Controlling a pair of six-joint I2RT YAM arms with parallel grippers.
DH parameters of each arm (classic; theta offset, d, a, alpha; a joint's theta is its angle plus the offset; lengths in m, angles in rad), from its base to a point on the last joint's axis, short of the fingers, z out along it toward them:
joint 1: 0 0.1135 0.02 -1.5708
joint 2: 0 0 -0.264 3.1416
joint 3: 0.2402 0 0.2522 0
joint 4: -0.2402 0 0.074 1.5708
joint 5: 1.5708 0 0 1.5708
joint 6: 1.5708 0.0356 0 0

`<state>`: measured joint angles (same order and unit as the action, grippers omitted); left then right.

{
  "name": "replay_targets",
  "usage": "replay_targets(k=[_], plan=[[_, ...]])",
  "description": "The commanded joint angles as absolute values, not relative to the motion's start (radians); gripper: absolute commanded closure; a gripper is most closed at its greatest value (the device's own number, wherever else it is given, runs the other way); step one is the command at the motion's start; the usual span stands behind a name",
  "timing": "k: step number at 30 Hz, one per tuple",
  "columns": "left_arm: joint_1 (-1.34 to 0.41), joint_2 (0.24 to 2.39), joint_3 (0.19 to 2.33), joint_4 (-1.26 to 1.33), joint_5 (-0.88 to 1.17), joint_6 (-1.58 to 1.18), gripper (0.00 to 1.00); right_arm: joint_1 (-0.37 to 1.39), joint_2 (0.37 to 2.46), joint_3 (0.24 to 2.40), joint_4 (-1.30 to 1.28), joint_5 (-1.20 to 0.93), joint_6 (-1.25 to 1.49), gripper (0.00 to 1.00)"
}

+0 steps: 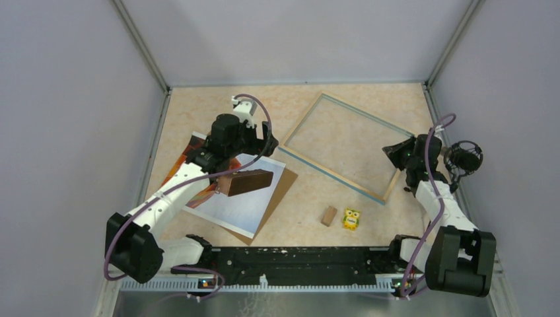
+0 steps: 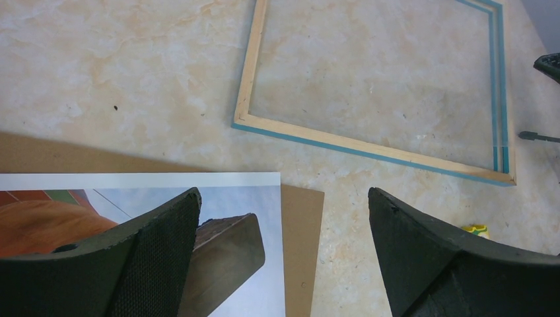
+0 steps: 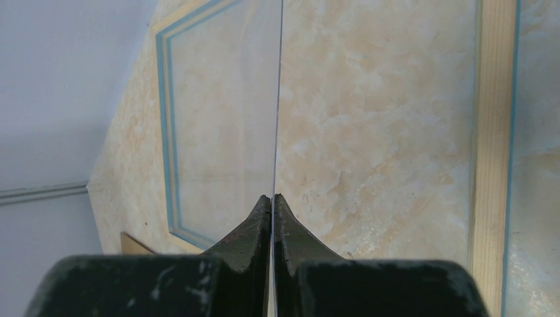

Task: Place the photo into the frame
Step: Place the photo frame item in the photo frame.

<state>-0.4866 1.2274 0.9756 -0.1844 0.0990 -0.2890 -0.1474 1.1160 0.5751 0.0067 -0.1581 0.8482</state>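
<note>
The photo (image 1: 245, 206) lies at the left on a brown backing board (image 1: 282, 188), with a dark brown wooden block (image 1: 245, 181) resting on it. My left gripper (image 1: 267, 142) hovers open over the photo's (image 2: 231, 198) right edge, the block (image 2: 221, 257) beside its left finger. The frame (image 1: 330, 170), light wood with blue edges, lies flat right of centre. My right gripper (image 1: 391, 153) is at the frame's right corner. In the right wrist view it (image 3: 272, 197) is shut on a thin clear pane (image 3: 277, 99) seen edge-on, with the frame's rail (image 3: 492, 132) beyond.
A small wooden block (image 1: 328, 216) and a yellow owl toy (image 1: 351, 218) lie in front of the frame. Grey walls close the table on three sides. A black fan-like part (image 1: 465, 157) sits by the right wall.
</note>
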Motion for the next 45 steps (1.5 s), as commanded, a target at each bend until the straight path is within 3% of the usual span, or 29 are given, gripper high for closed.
replay_targets(k=[1, 17, 45], plan=[[-0.487, 1.232, 0.972, -0.143, 0.112, -0.293, 0.02, -0.162, 1.083, 0.571, 0.031, -0.153, 0.825, 1.0], [-0.486, 1.234, 0.972, -0.14, 0.115, -0.295, 0.01, -0.167, 1.092, 0.56, 0.044, -0.162, 0.825, 1.0], [-0.487, 1.243, 0.972, -0.138, 0.126, -0.298, 0.02, -0.167, 1.114, 0.464, 0.338, -0.294, 0.767, 1.0]])
